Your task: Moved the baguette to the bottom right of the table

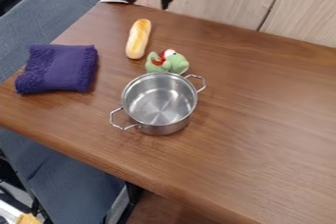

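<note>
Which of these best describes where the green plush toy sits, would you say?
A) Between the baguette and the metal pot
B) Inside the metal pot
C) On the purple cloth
A: the green plush toy sits between the baguette and the metal pot.

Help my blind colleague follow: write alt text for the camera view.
A baguette lies on a wooden table with a green toy, an empty metal pot and a purple cloth; an open gripper hangs near the far edge.

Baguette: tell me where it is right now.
In the camera view, the baguette lies on the table's upper left part, between the purple cloth and the green plush toy, slightly farther back than both.
</note>
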`<control>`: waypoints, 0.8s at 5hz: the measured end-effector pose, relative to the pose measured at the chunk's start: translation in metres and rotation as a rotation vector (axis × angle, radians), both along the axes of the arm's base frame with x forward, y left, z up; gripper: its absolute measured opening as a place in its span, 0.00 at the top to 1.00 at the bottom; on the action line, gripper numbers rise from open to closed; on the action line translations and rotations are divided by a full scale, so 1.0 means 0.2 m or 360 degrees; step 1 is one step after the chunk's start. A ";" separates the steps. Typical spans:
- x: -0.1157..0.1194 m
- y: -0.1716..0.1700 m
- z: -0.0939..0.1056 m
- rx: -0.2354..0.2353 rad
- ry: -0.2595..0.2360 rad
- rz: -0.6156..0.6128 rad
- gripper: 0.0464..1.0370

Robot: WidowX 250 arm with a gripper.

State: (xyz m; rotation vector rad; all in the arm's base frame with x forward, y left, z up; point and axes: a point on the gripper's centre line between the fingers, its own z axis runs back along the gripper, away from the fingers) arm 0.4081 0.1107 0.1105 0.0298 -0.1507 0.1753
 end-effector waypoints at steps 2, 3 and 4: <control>0.01 0.18 -0.13 0.0050 -0.0012 0.0063 0.04; 0.00 0.16 -0.22 -0.0056 -0.0020 0.0060 0.04; -0.01 0.15 -0.27 -0.0129 -0.0062 0.0047 0.04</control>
